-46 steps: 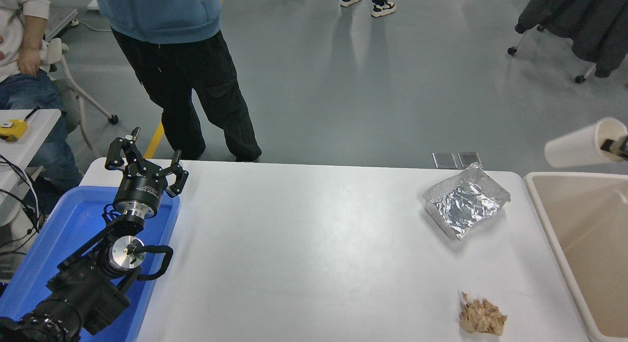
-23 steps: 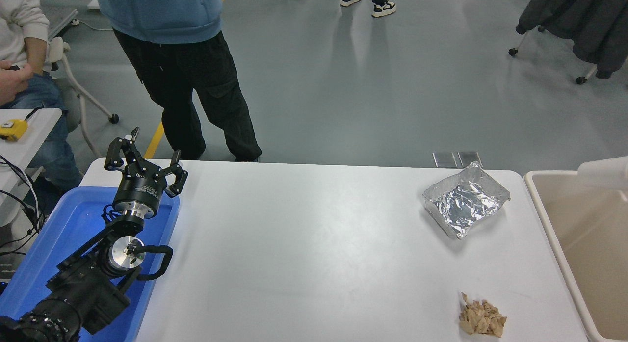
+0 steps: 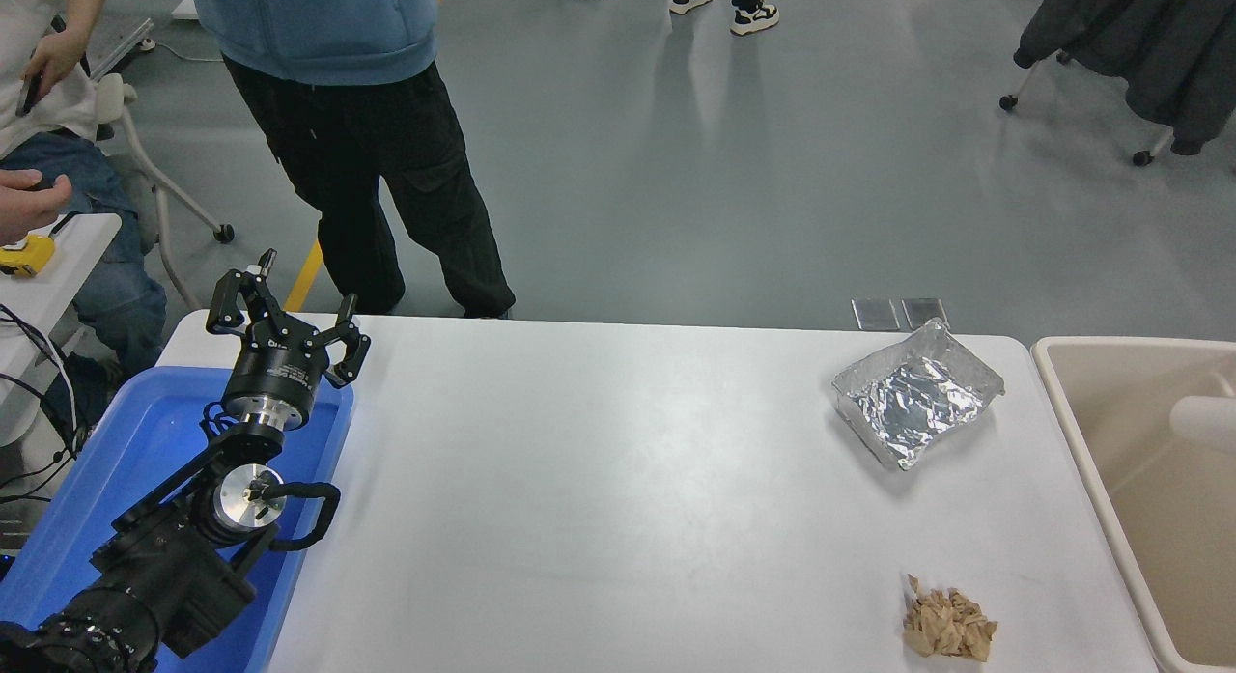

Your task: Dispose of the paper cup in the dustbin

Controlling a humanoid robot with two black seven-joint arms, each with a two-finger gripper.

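The left gripper [image 3: 282,318] sits parked over the blue tray [image 3: 116,480], arm angled up and away, fingers spread, holding nothing. The paper cup [image 3: 1204,420], blurred, is inside the dustbin [image 3: 1081,432] at far right.

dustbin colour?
Beige, inside and rim; the dustbin shows at the right edge of the head view.

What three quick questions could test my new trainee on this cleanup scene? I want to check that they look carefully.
1. True or false: the paper cup is inside the dustbin.
2. What lies nearest the table's front right: A foil tray, B brown scraps, C blue tray?
3. Which arm's tool is in view, and where?

Key: 1 true. 2 B. 3 the left, open above the blue tray.
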